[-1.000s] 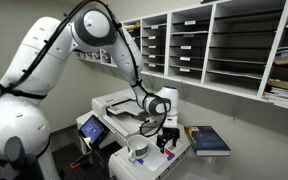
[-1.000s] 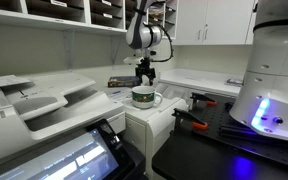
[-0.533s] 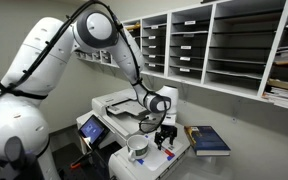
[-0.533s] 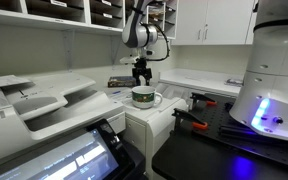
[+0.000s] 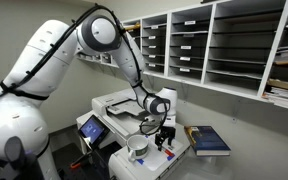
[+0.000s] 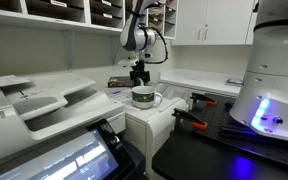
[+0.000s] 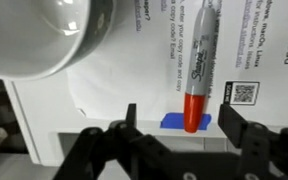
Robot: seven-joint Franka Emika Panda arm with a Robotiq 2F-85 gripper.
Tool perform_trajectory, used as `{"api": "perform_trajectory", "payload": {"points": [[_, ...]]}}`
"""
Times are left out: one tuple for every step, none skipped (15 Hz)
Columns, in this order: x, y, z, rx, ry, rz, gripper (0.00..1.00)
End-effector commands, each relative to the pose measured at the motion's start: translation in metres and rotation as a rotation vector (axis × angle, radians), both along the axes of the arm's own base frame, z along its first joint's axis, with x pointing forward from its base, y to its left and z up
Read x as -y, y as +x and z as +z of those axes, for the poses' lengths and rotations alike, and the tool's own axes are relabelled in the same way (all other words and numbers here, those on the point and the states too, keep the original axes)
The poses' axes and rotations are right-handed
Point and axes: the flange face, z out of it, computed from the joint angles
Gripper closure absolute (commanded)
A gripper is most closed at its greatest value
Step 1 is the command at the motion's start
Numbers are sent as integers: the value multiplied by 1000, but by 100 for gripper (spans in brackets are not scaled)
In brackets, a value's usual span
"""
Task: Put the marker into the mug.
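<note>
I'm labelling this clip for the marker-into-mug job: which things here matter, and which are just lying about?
Job: marker, mug, open gripper.
Lying about: blue book, printer, printed sheet.

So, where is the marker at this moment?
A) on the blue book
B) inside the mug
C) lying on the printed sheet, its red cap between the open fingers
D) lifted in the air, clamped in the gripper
C: in the wrist view the marker lies flat on the printed sheet, outside the mug, and the gripper stands open, with a gap on each side of the red cap.
</note>
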Motion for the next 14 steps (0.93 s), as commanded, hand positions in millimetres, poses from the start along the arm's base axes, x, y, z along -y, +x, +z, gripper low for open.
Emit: {"api": "perform_trajectory", "payload": {"points": [[6,9,-12,13,-12,38,13],[6,11,-16,12,-12,43,14],[6,12,-20,10,-12,50,20],[6,14,-23,9,-11,59,30],[6,16,-27,10,-15,66,42],[6,18,-29,11,-16,74,52],[6,20,-32,13,-22,84,61],[7,21,-34,16,-27,87,68],[8,23,-35,21,-32,88,77],[8,24,-36,27,-39,90,84],[9,26,-36,36,-41,92,92],[8,25,-32,40,-37,101,98],[7,24,-28,39,-44,113,94],[7,20,-20,33,-45,144,94]]}}
